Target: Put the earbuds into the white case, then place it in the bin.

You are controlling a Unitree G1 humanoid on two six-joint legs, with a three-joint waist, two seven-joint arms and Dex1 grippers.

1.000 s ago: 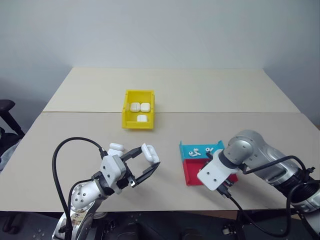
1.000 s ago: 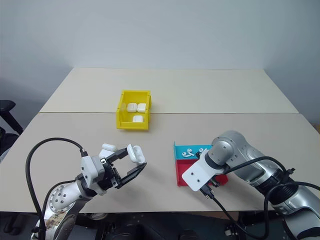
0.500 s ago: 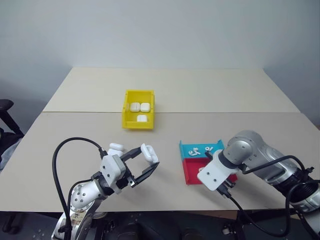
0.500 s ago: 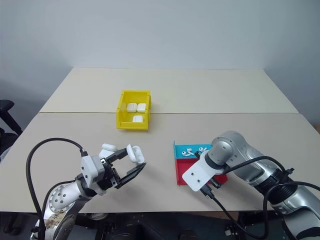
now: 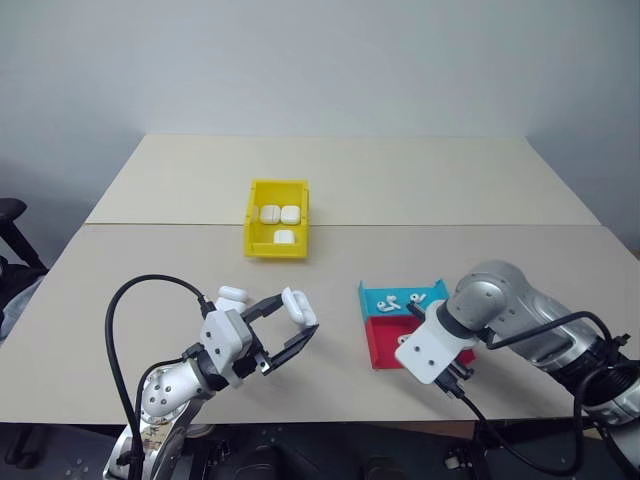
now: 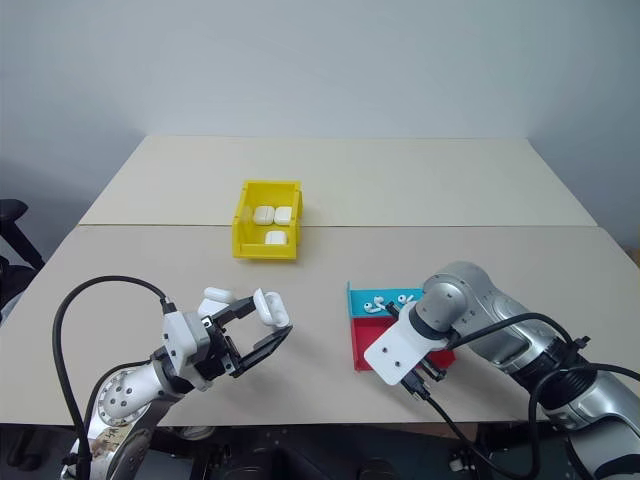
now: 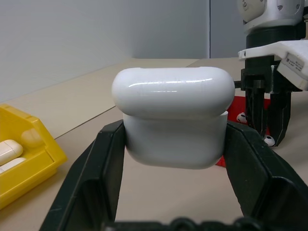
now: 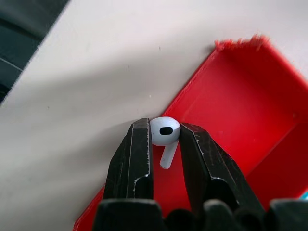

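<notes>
The right gripper (image 8: pixel 165 144) pinches one earbud (image 8: pixel 164 134) between its fingers, just above the red tray (image 8: pixel 250 106) beside the blue tray (image 5: pixel 400 298) holding more earbuds (image 5: pixel 392 299). The left gripper (image 7: pixel 173 144) clamps the white case (image 7: pixel 173 120), lid open, well short of the yellow bin (image 5: pixel 276 232), which holds three cases (image 5: pixel 281 215)

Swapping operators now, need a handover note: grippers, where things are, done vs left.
Left gripper: shut on a white case, held above the table, lid open.
Right gripper: shut on an earbud over the red tray.
Blue tray holds more earbuds.
Yellow bin at mid-table holds three closed cases.
Done: three cases binned; this case picked up.
Left: put the earbuds into the held case, close it, place it in the bin.
</notes>
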